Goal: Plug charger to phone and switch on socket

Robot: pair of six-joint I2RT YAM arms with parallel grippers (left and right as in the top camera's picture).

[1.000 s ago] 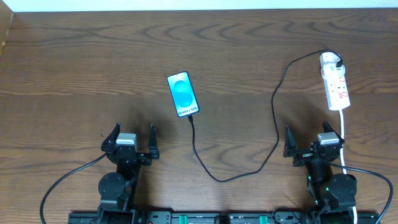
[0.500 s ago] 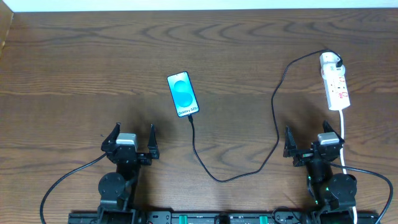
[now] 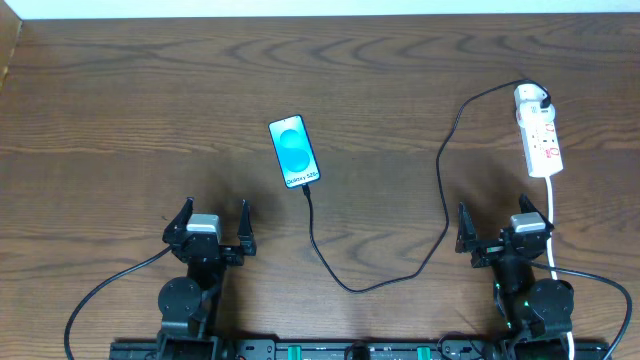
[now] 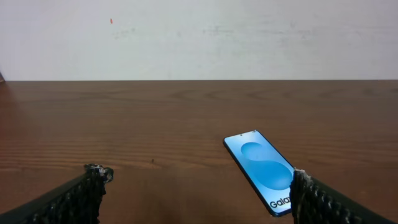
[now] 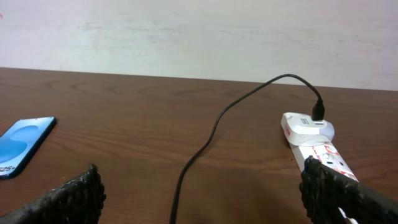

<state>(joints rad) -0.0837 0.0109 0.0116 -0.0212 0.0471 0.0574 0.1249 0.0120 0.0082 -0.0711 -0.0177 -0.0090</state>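
The phone (image 3: 295, 151) lies flat mid-table with its blue screen lit; it also shows in the left wrist view (image 4: 261, 169) and at the left edge of the right wrist view (image 5: 22, 144). The black charger cable (image 3: 440, 190) runs from a white plug on the socket (image 3: 539, 133) in a loop to the phone's near end, where its tip (image 3: 306, 189) meets the phone. The socket shows in the right wrist view (image 5: 314, 140) with the cable (image 5: 211, 134). My left gripper (image 3: 212, 227) and right gripper (image 3: 500, 228) are open and empty near the front edge.
The white cord (image 3: 553, 225) runs from the socket's near end past my right arm to the front edge. The wooden table (image 3: 150, 110) ends at a white wall at the back.
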